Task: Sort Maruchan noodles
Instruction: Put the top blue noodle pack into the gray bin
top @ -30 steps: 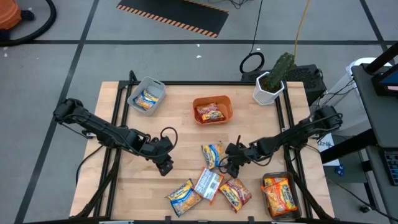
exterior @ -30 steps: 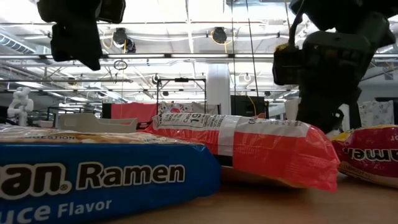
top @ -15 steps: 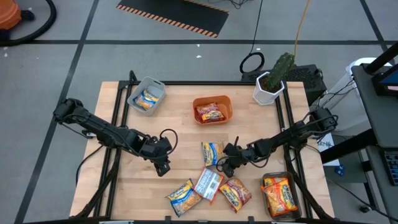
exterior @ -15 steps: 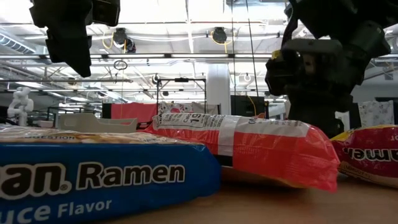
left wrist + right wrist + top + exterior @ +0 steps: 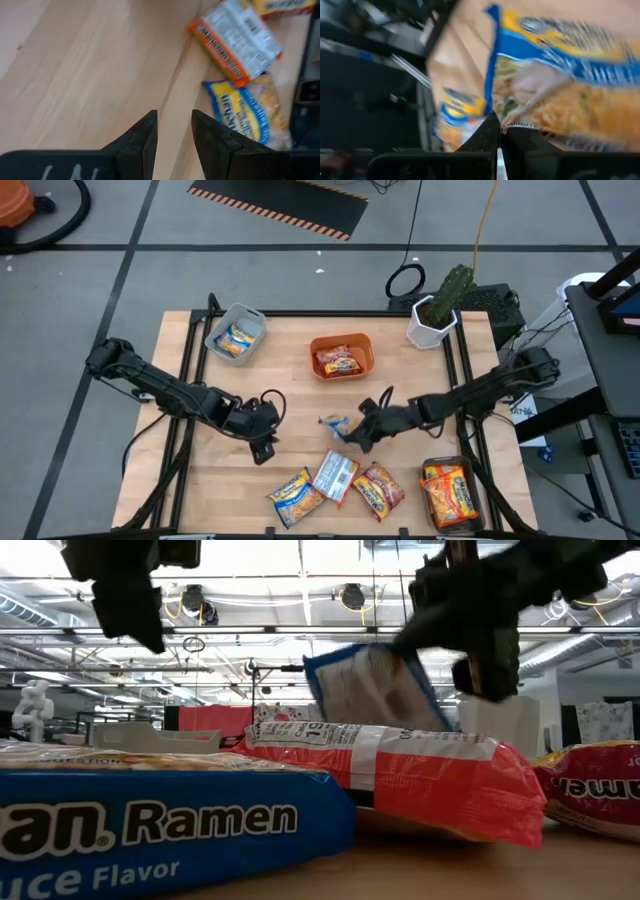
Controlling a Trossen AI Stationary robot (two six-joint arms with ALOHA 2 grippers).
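Bright even overhead light; ceiling lamps (image 5: 352,595) glare in low view. Yellow-blue crinkly ramen packet (image 5: 560,85) motion-blurred; near blue packet (image 5: 170,830) soft.

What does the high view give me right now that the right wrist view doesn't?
Only the high view: the orange bin, the grey bin, the potted cactus, the left gripper hovering empty, and three loose packets near the table's front edge.

Only the right wrist view: the right gripper's fingers pinched shut on the packet's edge.

Both: the yellow-blue noodle packet in the right gripper, lifted over the wooden table.
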